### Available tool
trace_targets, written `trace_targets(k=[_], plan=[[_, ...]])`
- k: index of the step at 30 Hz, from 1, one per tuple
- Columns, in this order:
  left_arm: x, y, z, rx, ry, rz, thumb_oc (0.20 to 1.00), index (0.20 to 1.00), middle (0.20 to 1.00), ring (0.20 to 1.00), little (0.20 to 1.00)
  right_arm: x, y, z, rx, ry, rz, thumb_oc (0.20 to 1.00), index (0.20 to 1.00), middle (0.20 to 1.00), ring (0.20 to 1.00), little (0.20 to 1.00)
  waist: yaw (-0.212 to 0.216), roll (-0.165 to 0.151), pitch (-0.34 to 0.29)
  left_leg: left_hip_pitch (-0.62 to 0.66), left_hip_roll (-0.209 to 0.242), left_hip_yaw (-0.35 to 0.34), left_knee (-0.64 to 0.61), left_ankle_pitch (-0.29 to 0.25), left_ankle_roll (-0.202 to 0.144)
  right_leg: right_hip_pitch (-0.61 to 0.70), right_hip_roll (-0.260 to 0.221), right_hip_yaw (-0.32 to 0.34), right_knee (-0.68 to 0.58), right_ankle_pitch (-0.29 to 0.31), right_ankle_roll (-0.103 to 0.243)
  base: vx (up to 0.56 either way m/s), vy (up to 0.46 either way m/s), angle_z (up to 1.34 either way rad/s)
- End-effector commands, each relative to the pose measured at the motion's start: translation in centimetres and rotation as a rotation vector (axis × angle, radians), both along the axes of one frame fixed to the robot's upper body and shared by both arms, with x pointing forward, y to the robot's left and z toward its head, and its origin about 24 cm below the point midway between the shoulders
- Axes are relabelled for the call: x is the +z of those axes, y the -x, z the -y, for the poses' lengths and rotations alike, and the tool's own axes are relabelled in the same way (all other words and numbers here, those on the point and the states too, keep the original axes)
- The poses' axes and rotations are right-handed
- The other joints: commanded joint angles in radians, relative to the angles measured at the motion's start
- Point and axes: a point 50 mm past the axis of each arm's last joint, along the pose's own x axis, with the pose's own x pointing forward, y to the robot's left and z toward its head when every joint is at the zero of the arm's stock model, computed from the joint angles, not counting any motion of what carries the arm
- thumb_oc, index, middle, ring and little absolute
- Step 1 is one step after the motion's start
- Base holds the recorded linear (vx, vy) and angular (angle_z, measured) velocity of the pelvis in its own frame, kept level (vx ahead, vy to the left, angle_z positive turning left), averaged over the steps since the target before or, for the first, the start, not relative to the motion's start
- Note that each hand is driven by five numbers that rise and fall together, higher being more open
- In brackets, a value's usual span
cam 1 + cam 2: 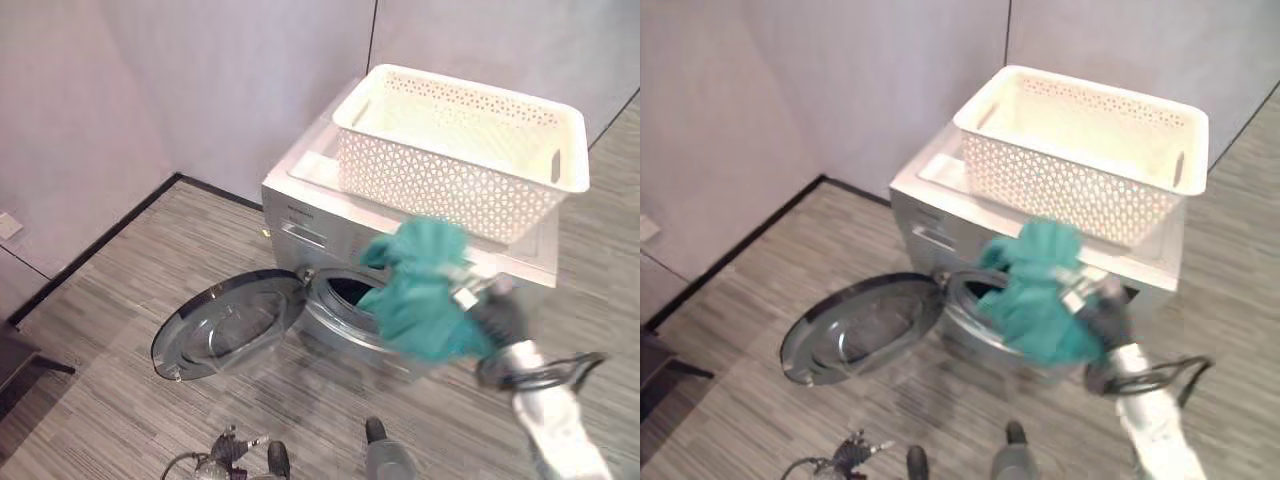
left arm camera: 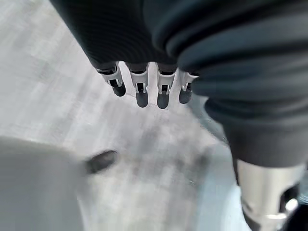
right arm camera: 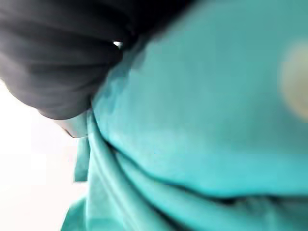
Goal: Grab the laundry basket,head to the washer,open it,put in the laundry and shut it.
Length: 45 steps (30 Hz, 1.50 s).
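While the washer [image 1: 400,250] stood against the grey wall [image 1: 230,90] with its round door [image 1: 225,325] swung wide open and lying low toward the floor [image 1: 110,330], the white laundry basket [image 1: 465,150] sat on top of the machine, toward its right side, upright and showing no cloth inside. Directly in front of the drum opening [image 1: 345,293], the right hand [image 1: 495,312] carried a bunched teal garment [image 1: 425,290]. That cloth hung at the mouth of the drum, its upper folds level with the front edge of the washer's top and just below the basket, its lower part draped before the opening. From the right wrist view the teal fabric [image 3: 202,125] pressed close against the dark cover of the hand, and the fingers were buried in it, so I could not tell how far they were curled. Seen from its own wrist, the left hand [image 2: 144,82] hung over the striped floor with its fingers [image 2: 141,94] straight in a row, spread loose and holding nothing. A dark baseboard [image 1: 90,255] ran along the foot of the wall to the left of the washer.
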Motion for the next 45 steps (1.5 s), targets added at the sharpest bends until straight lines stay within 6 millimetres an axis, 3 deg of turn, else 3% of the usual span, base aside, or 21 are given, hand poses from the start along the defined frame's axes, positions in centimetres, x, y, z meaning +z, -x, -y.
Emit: trace_targets(k=[1, 2, 3, 4, 6, 8, 9, 13, 14, 15, 16, 21, 29, 32, 36, 40, 41, 43, 45], plan=[[1.4, -1.9, -1.7, -0.036, -0.023, 0.109, 1.000, 1.000, 1.000, 1.000, 1.000, 4.3, -1.5, -1.5, 0.129, -0.111, 0.204, 0.200, 0.200, 0.200, 0.200, 0.200, 0.044, -0.071, -0.074, 0.068, -0.129, 0.008, -0.024, -0.173, 0.052, 0.136, -0.055, -0.024, -0.095, 0.002, 0.051, -0.02, -0.156, -0.35], [3.2, -3.9, -1.6, -0.105, -0.047, 0.223, 1.000, 1.000, 1.000, 1.000, 1.000, 4.1, -1.7, -2.8, 0.214, -0.111, 0.181, 0.200, 0.200, 0.200, 0.200, 0.200, 0.057, -0.073, -0.079, 0.052, -0.120, 0.031, -0.024, -0.169, 0.045, 0.147, -0.049, -0.041, -0.172, 0.026, 0.071, -0.03, -0.133, -0.12], [3.2, -3.9, -1.6, -0.105, -0.048, 0.224, 1.000, 1.000, 1.000, 1.000, 1.000, 4.1, -1.8, -2.8, 0.215, -0.111, 0.182, 0.200, 0.200, 0.200, 0.200, 0.200, 0.057, -0.072, -0.082, 0.049, -0.119, 0.032, -0.024, -0.166, 0.045, 0.145, -0.047, -0.040, -0.176, 0.030, 0.071, -0.05, -0.162, -0.53], [5.6, -5.9, -1.2, -0.205, -0.065, 0.357, 1.000, 1.000, 1.000, 1.000, 1.000, 3.8, -2.3, -3.9, 0.272, -0.131, 0.157, 0.200, 0.200, 0.200, 0.200, 0.200, 0.064, -0.071, -0.083, 0.041, -0.109, 0.051, -0.024, -0.167, 0.039, 0.163, -0.039, -0.050, -0.236, 0.043, 0.078, -0.02, -0.097, -0.61], [8.1, -7.5, -0.9, -0.316, -0.080, 0.478, 1.000, 1.000, 1.000, 1.000, 1.000, 3.8, -2.6, -4.5, 0.310, -0.151, 0.140, 0.200, 0.200, 0.200, 0.200, 0.200, 0.068, -0.068, -0.087, 0.038, -0.097, 0.063, -0.024, -0.165, 0.030, 0.188, -0.028, -0.056, -0.297, 0.050, 0.079, -0.01, -0.087, -0.61], [9.2, -8.3, -0.8, -0.367, -0.091, 0.523, 1.000, 1.000, 1.000, 1.000, 1.000, 3.8, -2.7, -4.6, 0.318, -0.148, 0.139, 0.200, 0.200, 0.200, 0.200, 0.200, 0.069, -0.069, -0.089, 0.035, -0.093, 0.065, -0.024, -0.161, 0.024, 0.197, -0.024, -0.061, -0.321, 0.056, 0.079, 0.02, -0.059, -0.23], [12.0, -9.6, -0.6, -0.506, -0.116, 0.619, 1.000, 1.000, 1.000, 1.000, 1.000, 4.2, -3.0, -4.4, 0.320, -0.154, 0.147, 0.200, 0.200, 0.200, 0.200, 0.200, 0.068, -0.066, -0.093, 0.040, -0.084, 0.070, -0.024, -0.166, 0.016, 0.217, -0.020, -0.060, -0.356, 0.062, 0.083, 0.04, -0.083, -0.04], [14.0, -10.3, -0.4, -0.698, -0.164, 0.647, 1.000, 1.000, 1.000, 1.000, 1.000, 5.0, -3.0, -4.0, 0.335, -0.171, 0.159, 0.200, 0.200, 0.200, 0.200, 0.200, 0.062, -0.064, -0.104, 0.050, -0.077, 0.071, -0.024, -0.172, 0.009, 0.242, -0.014, -0.050, -0.392, 0.067, 0.084, 0.06, -0.036, -0.03], [15.8, -10.9, 0.1, -0.805, -0.170, 0.690, 1.000, 1.000, 1.000, 1.000, 1.000, 5.4, -3.1, -3.6, 0.326, -0.177, 0.165, 0.200, 0.200, 0.200, 0.200, 0.200, 0.060, -0.062, -0.109, 0.052, -0.076, 0.068, -0.024, -0.168, 0.005, 0.245, -0.013, -0.049, -0.397, 0.067, 0.081, 0.07, -0.018, -0.03], [15.9, -10.9, 0.1, -0.806, -0.170, 0.690, 1.000, 1.000, 1.000, 1.000, 1.000, 5.4, -3.1, -3.6, 0.325, -0.178, 0.166, 0.200, 0.200, 0.200, 0.200, 0.200, 0.061, -0.063, -0.109, 0.051, -0.076, 0.068, -0.024, -0.168, 0.005, 0.245, -0.013, -0.049, -0.397, 0.067, 0.081, 0.07, -0.011, 0.02], [18.2, -11.0, 1.1, -0.935, -0.162, 0.768, 1.000, 1.000, 1.000, 1.000, 1.000, 5.8, -3.2, -3.4, 0.325, -0.198, 0.175, 0.200, 0.200, 0.200, 0.200, 0.200, 0.059, -0.061, -0.112, 0.056, -0.073, 0.066, -0.024, -0.168, 0.000, 0.247, -0.011, -0.052, -0.397, 0.064, 0.082, 0.04, -0.006, 0.03], [21.4, -10.4, 2.6, -1.152, -0.132, 0.819, 1.000, 1.000, 1.000, 1.000, 1.000, 6.5, -3.1, -2.7, 0.328, -0.228, 0.181, 0.200, 0.200, 0.200, 0.200, 0.200, 0.057, -0.064, -0.118, 0.060, -0.070, 0.066, -0.024, -0.171, -0.005, 0.245, -0.008, -0.057, -0.397, 0.064, 0.087, 0.04, -0.001, 0.02], [22.3, -9.9, 3.1, -1.213, -0.060, 0.797, 1.000, 1.000, 1.000, 1.000, 1.000, 6.9, -3.1, -2.4, 0.330, -0.243, 0.188, 0.200, 0.200, 0.200, 0.200, 0.200, 0.057, -0.066, -0.119, 0.058, -0.068, 0.063, -0.024, -0.171, -0.005, 0.240, -0.006, -0.054, -0.397, 0.066, 0.088, 0.00, 0.000, -0.01], [21.2, -9.3, 2.5, -1.190, 0.001, 0.695, 1.000, 1.000, 1.000, 1.000, 1.000, 7.2, -3.2, -2.2, 0.325, -0.257, 0.191, 0.200, 0.200, 0.200, 0.200, 0.200, 0.062, -0.072, -0.108, 0.051, -0.064, 0.062, -0.024, -0.169, -0.005, 0.229, -0.006, -0.048, -0.397, 0.070, 0.088, 0.01, 0.008, 0.00], [20.6, -8.7, 1.4, -1.274, -0.160, 0.690, 1.000, 1.000, 1.000, 1.000, 1.000, 7.5, -3.4, -2.5, 0.328, -0.294, 0.214, 0.200, 0.200, 0.200, 0.200, 0.200, 0.077, -0.083, -0.107, 0.045, -0.061, 0.056, -0.024, -0.173, -0.007, 0.223, -0.006, -0.050, -0.397, 0.069, 0.089, 0.03, 0.017, 0.04], [20.3, -8.5, 1.5, -1.267, -0.178, 0.717, 1.000, 1.000, 1.000, 1.000, 1.000, 7.7, -3.4, -2.5, 0.321, -0.296, 0.230, 0.200, 0.200, 0.200, 0.200, 0.200, 0.080, -0.084, -0.108, 0.046, -0.062, 0.054, -0.024, -0.174, -0.008, 0.224, -0.006, -0.049, -0.397, 0.066, 0.088, 0.03, 0.001, 0.04], [19.7, -8.0, 1.0, -1.090, -0.153, 0.786, 1.000, 1.000, 1.000, 1.000, 1.000, 7.9, -3.5, -2.1, 0.278, -0.294, 0.265, 0.200, 0.200, 0.200, 0.200, 0.200, 0.096, -0.088, -0.104, 0.053, -0.064, 0.048, -0.024, -0.179, -0.006, 0.231, -0.008, -0.050, -0.397, 0.058, 0.086, 0.00, 0.000, 0.00], [19.7, -7.9, 0.9, -1.084, -0.154, 0.785, 1.000, 1.000, 1.000, 1.000, 1.000, 7.9, -3.5, -2.2, 0.283, -0.294, 0.263, 0.200, 0.200, 0.200, 0.200, 0.200, 0.090, -0.087, -0.107, 0.048, -0.064, 0.048, -0.024, -0.175, -0.006, 0.226, -0.007, -0.051, -0.397, 0.061, 0.085, 0.01, -0.003, -0.03], [20.4, -6.9, -0.1, -0.757, -0.036, 0.908, 1.000, 1.000, 1.000, 1.000, 1.000, 7.7, -3.2, -1.6, 0.217, -0.306, 0.278, 0.200, 0.200, 0.200, 0.200, 0.200, 0.113, -0.091, -0.101, 0.043, -0.066, 0.036, -0.024, -0.171, -0.004, 0.222, -0.008, -0.054, -0.397, 0.059, 0.081, 0.00, 0.000, 0.00]])
